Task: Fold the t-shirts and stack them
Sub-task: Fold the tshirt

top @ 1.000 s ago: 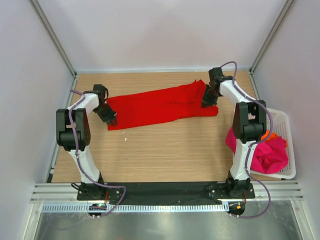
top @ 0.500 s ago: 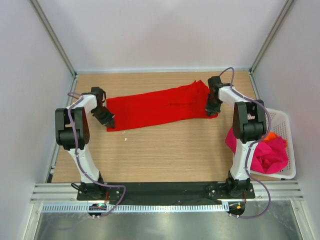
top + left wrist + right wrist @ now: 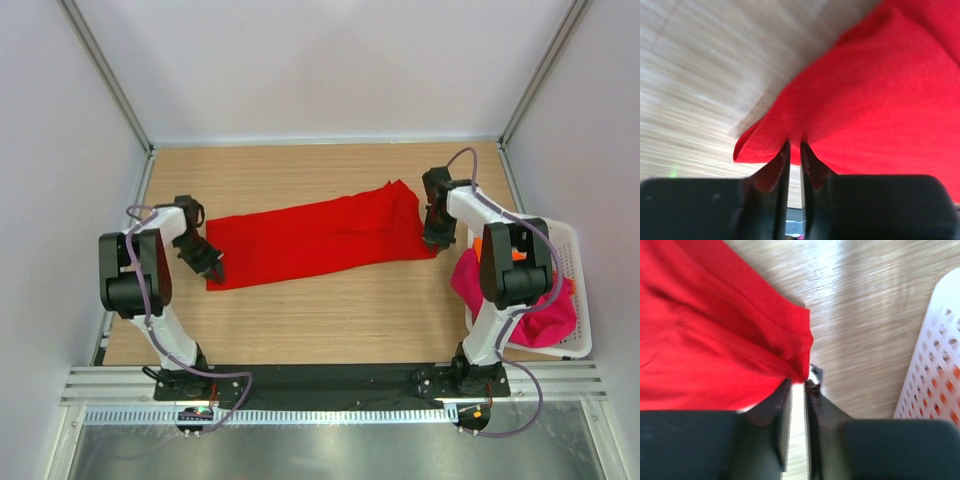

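Wooden surface [image 3: 330, 320] inside pale walls [image 3: 320, 70] bears a red t-shirt [image 3: 310, 235] between left pincer [image 3: 795, 148] and right pincer [image 3: 799, 385]. Each clamps one end.

Matt cloth red t-shirt [image 3: 320, 235], wood-grain tbl [image 3: 330, 310], white plastic lattice basket [image 3: 572, 238].

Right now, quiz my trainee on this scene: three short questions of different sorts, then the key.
1. What does the left gripper pinch?
2. True or false: the right gripper is open and clear of cloth.
3. Where is the pink t-shirt? A in the right gripper, B in the white basket, C in the left gripper.
Key: 1 an edge of the red t-shirt; 2 false; 3 B.
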{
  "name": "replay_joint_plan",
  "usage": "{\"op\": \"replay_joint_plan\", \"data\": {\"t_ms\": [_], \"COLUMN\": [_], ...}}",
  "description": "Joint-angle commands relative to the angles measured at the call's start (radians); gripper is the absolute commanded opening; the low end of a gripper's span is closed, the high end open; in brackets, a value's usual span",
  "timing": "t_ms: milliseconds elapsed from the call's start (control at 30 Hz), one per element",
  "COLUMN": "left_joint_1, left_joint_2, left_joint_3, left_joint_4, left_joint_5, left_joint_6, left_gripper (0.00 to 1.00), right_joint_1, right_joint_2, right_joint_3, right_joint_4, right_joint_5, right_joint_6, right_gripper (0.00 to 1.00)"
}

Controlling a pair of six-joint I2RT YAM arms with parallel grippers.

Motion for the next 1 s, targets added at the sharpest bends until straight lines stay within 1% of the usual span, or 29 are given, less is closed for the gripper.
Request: {"op": "replay_joint_plan", "data": {"t_ms": [0, 33, 67, 100, 133, 167, 267, 333, 367, 467, 600, 800, 900, 933, 967], "left_joint_1": [-0.024, -0.041, -0.045, -0.048, -0.05, -0.051, -0.062, -0.07, -0.071, -0.07, -0.071, -0.07, -0.071, -0.071, -0.07], "left_joint_2": [-0.076, -0.125, -0.145, -0.166, -0.196, -0.208, -0.225, -0.236, -0.249, -0.262, -0.239, -0.23, -0.231, -0.231, -0.23], "left_joint_3": [-0.024, -0.019, -0.018, -0.015, -0.013, -0.003, 0.04, 0.053, 0.053, 0.05, 0.059, 0.073, 0.079, 0.082, 0.083], "left_joint_4": [-0.02, -0.018, -0.009, 0.006, 0.016, 0.023, 0.005, -0.001, 0.005, 0.022, 0.013, 0.008, 0.002, 0.0, -0.001], "left_joint_5": [0.018, 0.021, 0.034, 0.041, 0.055, 0.067, 0.051, 0.041, 0.041, 0.055, 0.081, 0.094, 0.101, 0.101, 0.104], "left_joint_6": [0.067, 0.071, 0.078, 0.088, 0.094, 0.104, 0.143, 0.171, 0.177, 0.196, 0.211, 0.223, 0.228, 0.228, 0.229], "left_gripper": [0.16, 0.18, 0.21, 0.22, 0.23, 0.25, 0.26, 0.26, 0.26, 0.25, 0.22, 0.2, 0.2, 0.2, 0.2], "right_joint_1": [-0.006, -0.006, -0.004, -0.004, -0.006, -0.004, 0.002, 0.002, 0.004, 0.007, 0.007, 0.011, 0.013, 0.014, 0.016], "right_joint_2": [-0.131, -0.137, -0.14, -0.131, -0.122, -0.102, 0.002, 0.083, 0.108, 0.181, 0.237, 0.292, 0.303, 0.304, 0.303], "right_joint_3": [0.065, 0.074, 0.082, 0.094, 0.099, 0.103, 0.224, 0.269, 0.31, 0.356, 0.39, 0.418, 0.416, 0.415, 0.41], "right_joint_4": [0.031, 0.076, 0.102, 0.134, 0.204, 0.235, 0.26, 0.275, 0.277, 0.301, 0.337, 0.329, 0.326, 0.326, 0.326], "right_joint_5": [-0.072, -0.153, -0.193, -0.247, -0.281, -0.34, -0.394, -0.422, -0.44, -0.463, -0.491, -0.488, -0.496, -0.505, -0.506], "right_joint_6": [-0.03, -0.022, -0.006, 0.007, 0.03, 0.046, 0.097, 0.117, 0.122, 0.126, 0.146, 0.143, 0.145, 0.146, 0.149], "right_gripper": [0.27, 0.33, 0.41, 0.44, 0.47, 0.51, 0.57, 0.57, 0.58, 0.58, 0.57, 0.53, 0.48, 0.44, 0.43]}}
